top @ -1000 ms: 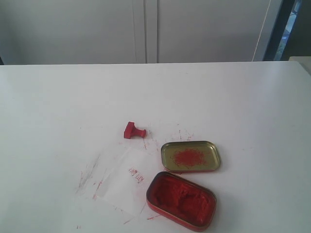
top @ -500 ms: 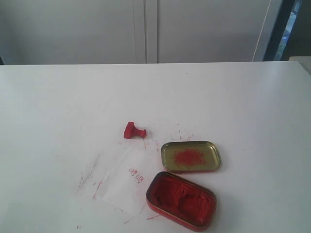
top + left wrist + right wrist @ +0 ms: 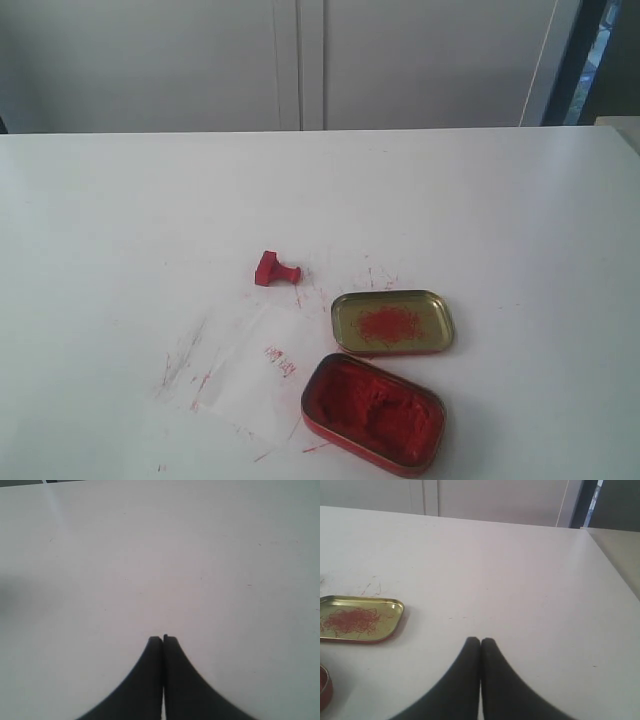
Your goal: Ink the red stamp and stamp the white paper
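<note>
The small red stamp (image 3: pixel 275 269) lies tipped on its side on the table, handle pointing right. In front of it lies the white paper (image 3: pixel 250 372), streaked with red and bearing a small red imprint (image 3: pixel 281 361). The open ink tin (image 3: pixel 373 411) full of red ink sits at the paper's right edge. Neither arm shows in the exterior view. My left gripper (image 3: pixel 162 639) is shut over bare table with nothing in it. My right gripper (image 3: pixel 480 640) is shut and empty too, right of the gold lid (image 3: pixel 359 619). The stamp and paper are out of both wrist views.
The gold tin lid (image 3: pixel 392 321), smeared red inside, lies just behind the ink tin. Red ink specks mark the table (image 3: pixel 480 220) around the stamp and lid. A pale wall with cabinet doors (image 3: pixel 300 65) runs behind the table's far edge.
</note>
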Robot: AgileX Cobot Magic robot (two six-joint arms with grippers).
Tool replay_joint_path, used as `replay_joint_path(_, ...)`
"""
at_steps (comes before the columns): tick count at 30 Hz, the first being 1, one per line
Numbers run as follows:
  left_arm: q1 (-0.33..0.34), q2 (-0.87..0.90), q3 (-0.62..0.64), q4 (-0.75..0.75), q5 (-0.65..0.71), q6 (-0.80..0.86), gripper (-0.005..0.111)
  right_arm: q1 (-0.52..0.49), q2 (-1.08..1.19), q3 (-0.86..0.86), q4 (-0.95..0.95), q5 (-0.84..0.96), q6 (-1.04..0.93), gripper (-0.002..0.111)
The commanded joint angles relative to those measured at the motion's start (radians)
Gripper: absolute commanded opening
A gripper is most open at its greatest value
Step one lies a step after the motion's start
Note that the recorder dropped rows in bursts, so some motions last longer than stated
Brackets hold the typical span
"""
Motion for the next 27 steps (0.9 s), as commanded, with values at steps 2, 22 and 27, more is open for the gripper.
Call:
replay_joint_path(2,0.002,0.007,-0.004,0.002,0.001,0.0,0.0,-0.004,-0.005,0.005,-0.013,-0.014,-0.01,0.0)
replay_joint_path(22,0.002,0.007,-0.004,0.002,0.001,0.0,0.0,-0.004,-0.005,0.005,-0.017,-0.013,0.054,0.0)
replay_joint_path(27,0.002,0.007,-0.004,0.002,0.001,0.0,0.0,-0.004,-0.005,0.005,-0.017,-0.013,0.083,0.0)
